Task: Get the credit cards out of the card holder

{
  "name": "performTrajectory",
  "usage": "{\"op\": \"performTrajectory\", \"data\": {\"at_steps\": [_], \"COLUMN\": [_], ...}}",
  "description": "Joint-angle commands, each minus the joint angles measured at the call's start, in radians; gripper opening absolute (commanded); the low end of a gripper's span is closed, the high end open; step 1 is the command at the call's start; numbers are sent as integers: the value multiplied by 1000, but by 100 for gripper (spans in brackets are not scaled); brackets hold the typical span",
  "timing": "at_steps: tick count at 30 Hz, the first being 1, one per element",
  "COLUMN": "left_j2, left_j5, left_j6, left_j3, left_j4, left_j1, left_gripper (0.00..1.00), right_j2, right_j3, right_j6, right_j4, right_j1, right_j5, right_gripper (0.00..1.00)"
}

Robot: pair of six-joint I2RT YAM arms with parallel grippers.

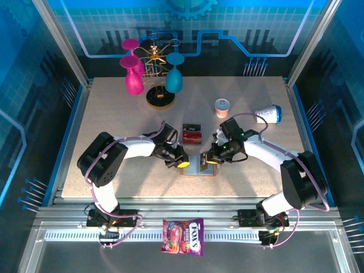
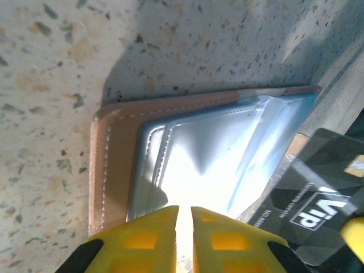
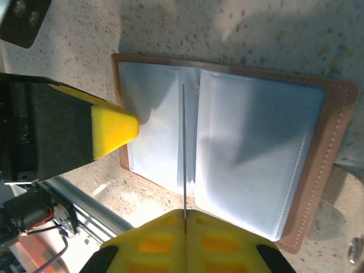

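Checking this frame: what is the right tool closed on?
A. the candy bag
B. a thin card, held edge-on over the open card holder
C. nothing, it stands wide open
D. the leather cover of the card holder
B: the right tool is shut on a dark card, which its own wrist view shows as a thin edge over the open card holder.

Finding: robotics laboratory test cell. Aluminium profile posts [image 1: 62, 42] are framing a speckled worktop [image 1: 102, 114]. Blue panels [image 1: 239, 23] printed with a gear and circuit traces are walling it in. Two cabled robot arms, left arm [image 1: 136, 148] and right arm [image 1: 267, 151], are standing bolted along the worktop's near edge, above a slotted rail [image 1: 74, 234].
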Motion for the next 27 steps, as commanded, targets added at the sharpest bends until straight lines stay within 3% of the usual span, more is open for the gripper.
{"op": "performTrajectory", "data": {"at_steps": [1, 10, 15, 27], "left_j2": [-47, -119, -158, -236], "left_j5": [17, 2, -20, -40], "left_j6": [21, 15, 12, -2], "left_j3": [28, 18, -18, -119], "left_j4": [-47, -61, -59, -35], "left_j1": [7, 43, 71, 136], "left_gripper": [15, 17, 18, 21], "right_j2": [-6, 70, 102, 243], "right_j3": [93, 332, 410, 632], "right_j6": [-155, -564, -758, -1162], "right_j4": [-166, -437, -494, -628], "right_j1": [12, 107, 142, 174], "right_j5": [55, 308, 425, 429], "right_gripper": [6, 0, 0, 0]}}
